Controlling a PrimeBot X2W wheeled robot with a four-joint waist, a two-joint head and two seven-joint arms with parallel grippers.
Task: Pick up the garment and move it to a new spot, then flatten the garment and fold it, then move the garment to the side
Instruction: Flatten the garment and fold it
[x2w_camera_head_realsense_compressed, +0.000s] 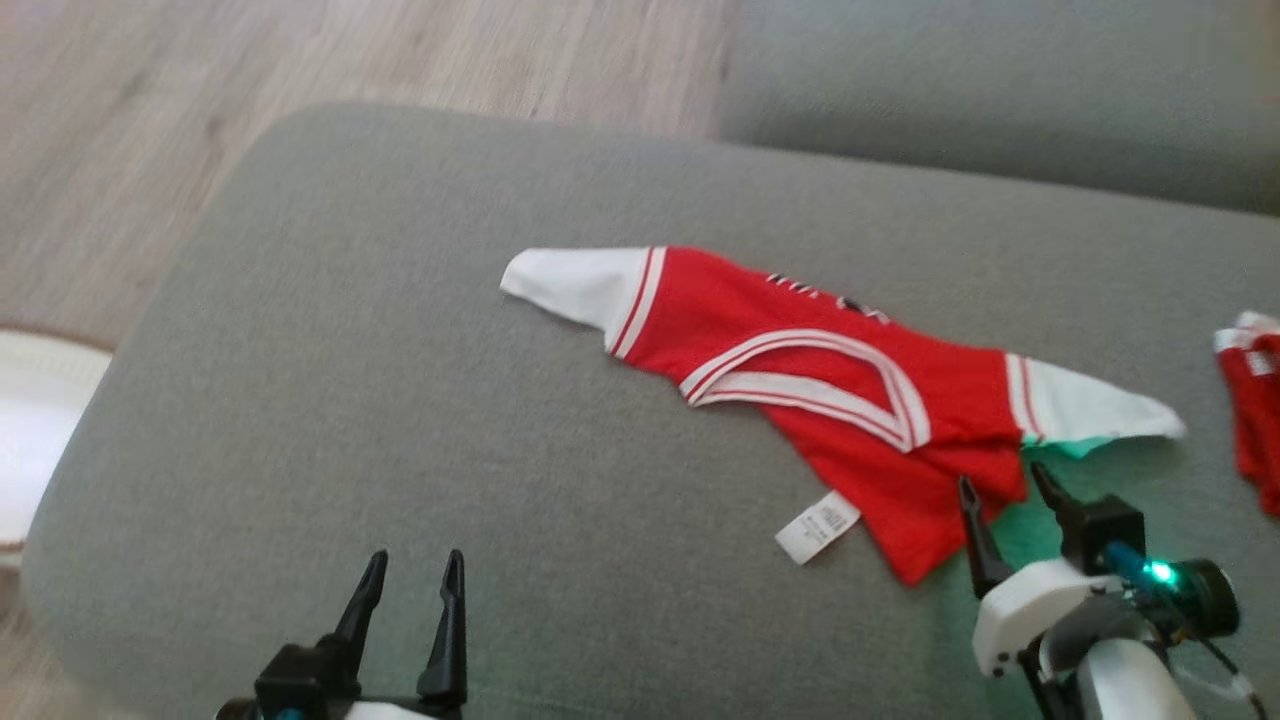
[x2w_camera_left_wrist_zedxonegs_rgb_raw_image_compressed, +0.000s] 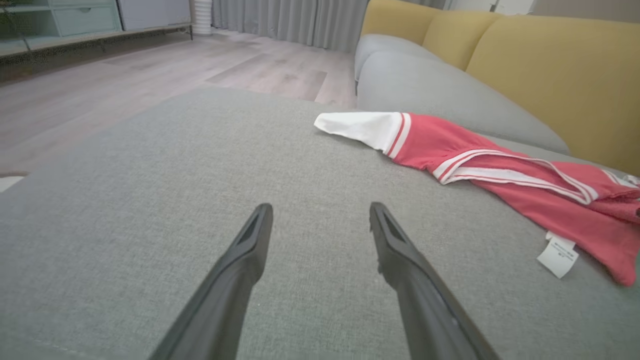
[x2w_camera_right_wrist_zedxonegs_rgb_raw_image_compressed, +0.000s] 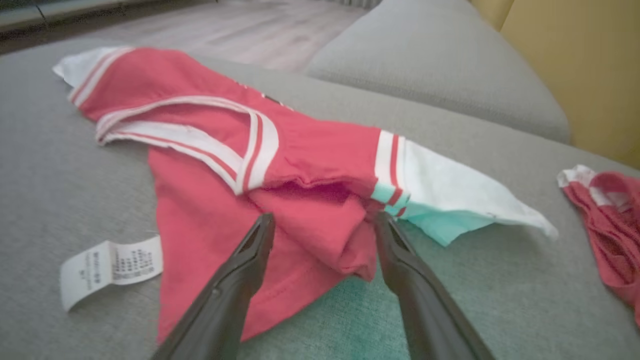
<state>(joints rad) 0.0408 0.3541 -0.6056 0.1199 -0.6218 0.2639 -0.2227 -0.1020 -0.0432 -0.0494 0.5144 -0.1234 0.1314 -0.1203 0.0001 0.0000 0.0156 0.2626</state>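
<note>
**Red and white shirt on a grey cushion, right fingers either side of its near edge**

The left gripper (x2w_camera_left_wrist_zedxonegs_rgb_raw_image_compressed: 321, 210) hovers low over bare grey cushion (x2w_camera_head_realsense_compressed: 350, 400), its two dark fingers spread apart with nothing between them. The garment (x2w_camera_head_realsense_compressed: 800, 380) lies beyond those fingers and off to their right, well apart from them.

The right gripper (x2w_camera_right_wrist_zedxonegs_rgb_raw_image_compressed: 325, 217) also has its fingers apart. A bunched fold of red cloth at the garment's near edge sits in the gap between the two tips. Whether the tips touch the cloth cannot be told.

To the left of the right fingers, a white care label (x2w_camera_right_wrist_zedxonegs_rgb_raw_image_compressed: 107, 267) lies flat on the cushion, attached to the garment's hem. Past the fingertips the red body spreads out, crossed by a white striped V-neck collar. One white sleeve points far left, the other to the right of the fingers.

Farther right, apart from the garment, lies a second red cloth (x2w_camera_right_wrist_zedxonegs_rgb_raw_image_compressed: 610, 220). Beyond everything are another grey cushion, a yellow backrest (x2w_camera_left_wrist_zedxonegs_rgb_raw_image_compressed: 550, 75) and a wooden floor (x2w_camera_head_realsense_compressed: 200, 100).
</note>
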